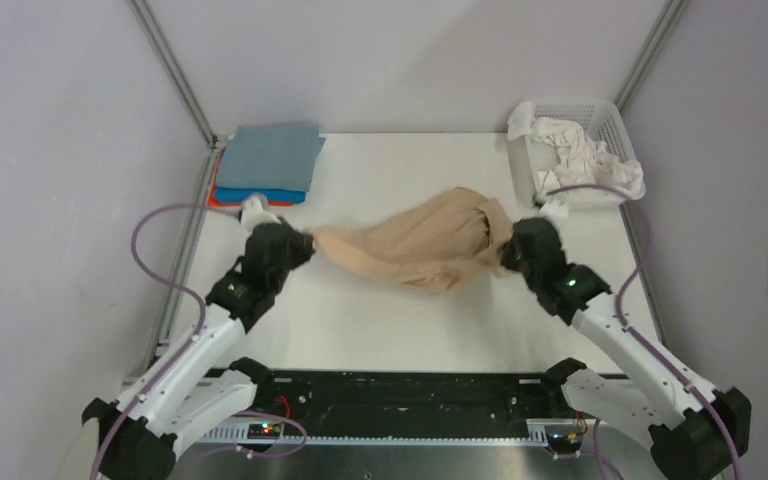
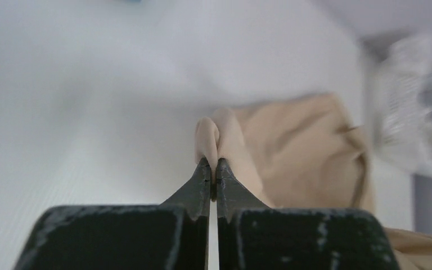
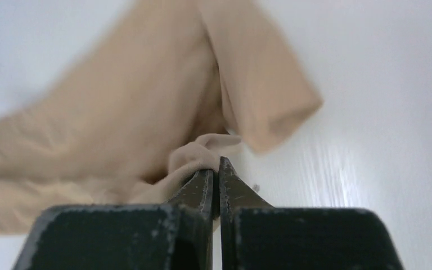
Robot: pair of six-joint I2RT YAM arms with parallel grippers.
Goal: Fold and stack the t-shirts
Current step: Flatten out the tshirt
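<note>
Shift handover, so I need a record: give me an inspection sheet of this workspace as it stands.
Surface: white table, no stains seen.
Job's things: tan t-shirt bunched mid-table; grey-blue shirt folded atop bright blue shirt and orange shirt, far left; white shirts crumpled in mesh basket, far right.
Clutter: nothing seen.
Grippers: left gripper and right gripper, jaws shut on the tan t-shirt.
Cables: purple cables loop from both arms.
Surroundings: grey walls, metal frame posts.
</note>
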